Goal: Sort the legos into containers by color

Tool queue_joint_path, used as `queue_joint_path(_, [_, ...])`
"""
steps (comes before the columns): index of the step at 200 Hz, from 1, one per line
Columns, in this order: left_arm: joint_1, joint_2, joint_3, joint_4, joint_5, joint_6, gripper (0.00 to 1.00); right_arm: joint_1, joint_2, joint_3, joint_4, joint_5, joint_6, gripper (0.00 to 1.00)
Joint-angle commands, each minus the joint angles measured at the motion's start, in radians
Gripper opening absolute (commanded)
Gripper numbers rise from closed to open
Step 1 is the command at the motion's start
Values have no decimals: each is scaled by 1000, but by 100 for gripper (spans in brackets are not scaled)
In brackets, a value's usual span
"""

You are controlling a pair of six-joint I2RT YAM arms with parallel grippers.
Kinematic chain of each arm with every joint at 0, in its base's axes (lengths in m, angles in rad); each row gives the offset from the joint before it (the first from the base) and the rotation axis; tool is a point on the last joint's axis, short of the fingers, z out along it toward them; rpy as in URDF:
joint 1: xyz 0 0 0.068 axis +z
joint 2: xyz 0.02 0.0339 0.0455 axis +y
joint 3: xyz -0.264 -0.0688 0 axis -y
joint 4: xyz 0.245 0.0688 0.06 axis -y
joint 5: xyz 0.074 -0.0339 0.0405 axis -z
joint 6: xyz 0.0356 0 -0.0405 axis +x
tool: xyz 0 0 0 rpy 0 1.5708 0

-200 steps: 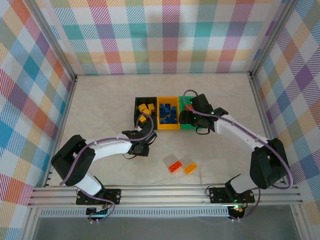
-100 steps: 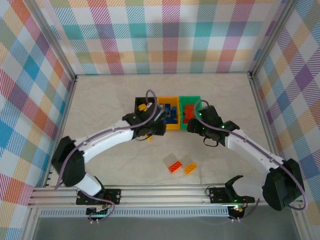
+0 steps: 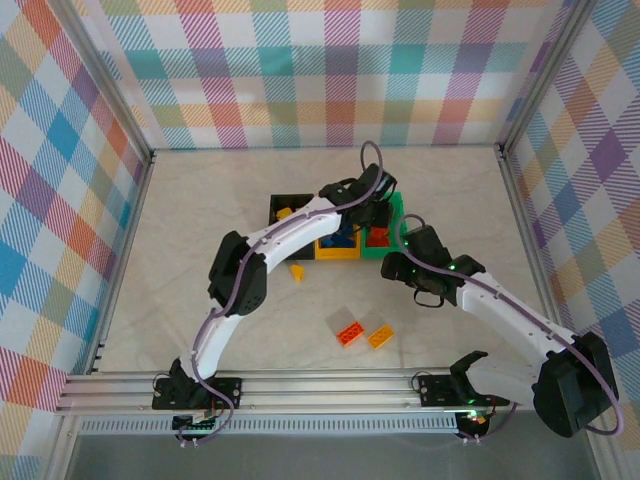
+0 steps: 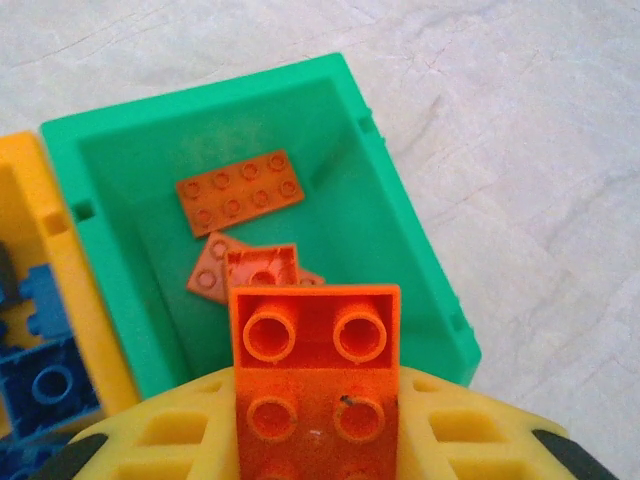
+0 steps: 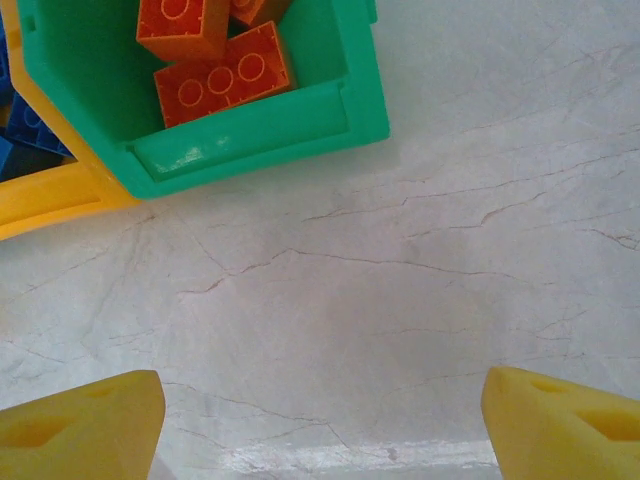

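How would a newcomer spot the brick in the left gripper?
Find the three joined bins mid-table, then the green bin at the right end. Above it the left gripper pinches an orange brick; other orange bricks lie inside.

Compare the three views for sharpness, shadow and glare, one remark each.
Top external: evenly lit, sharp, faint shadows on the table. Left wrist: nearest orange brick looms large; green bin floor shaded. Right wrist: broad soft shadow, pale glare streak near the bottom edge.
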Motion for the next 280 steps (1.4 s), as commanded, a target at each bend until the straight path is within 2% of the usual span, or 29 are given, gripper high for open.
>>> queue_joint_path(1, [5, 48, 100, -59, 10, 6, 30, -5, -11, -14, -5, -24, 16, 83])
queue_joint_path(49, [11, 59, 167, -52, 30, -39, 68, 0, -41, -45, -68, -120, 97, 83])
queue_joint_path(64, [14, 19, 153, -40, 31, -53, 75, 24, -58, -74, -92, -149, 171, 82])
queue_joint_path(84, [14, -110, 13, 39, 22, -66, 84, 86, -64, -103, -113, -169, 278, 81])
queue_joint_path(89, [16, -159, -45, 72, 19, -69, 93, 106, -61, -110, -116, -173, 308, 81])
queue_joint_path(97, [16, -234, -140, 123, 13, -73, 100, 137, -49, -116, -119, -173, 351, 81])
queue_joint_path(131, [15, -544, -535, 251, -33, -101, 100, 218, 46, -100, -154, -205, 480, 81])
queue_joint_path(181, [15, -919, -981, 259, -154, -135, 100, 282, 114, -115, -205, -244, 642, 80])
queue_joint_path(241, [15, -1205, -1240, 180, -254, -153, 100, 349, 288, -66, -171, -292, 704, 75])
queue_joint_path(256, [14, -1249, -1279, 162, -281, -165, 100, 351, 308, -70, -174, -294, 713, 69])
queue_joint_path(280, [14, -1310, -1322, 144, -292, -171, 100, 351, 315, -54, -187, -283, 682, 53])
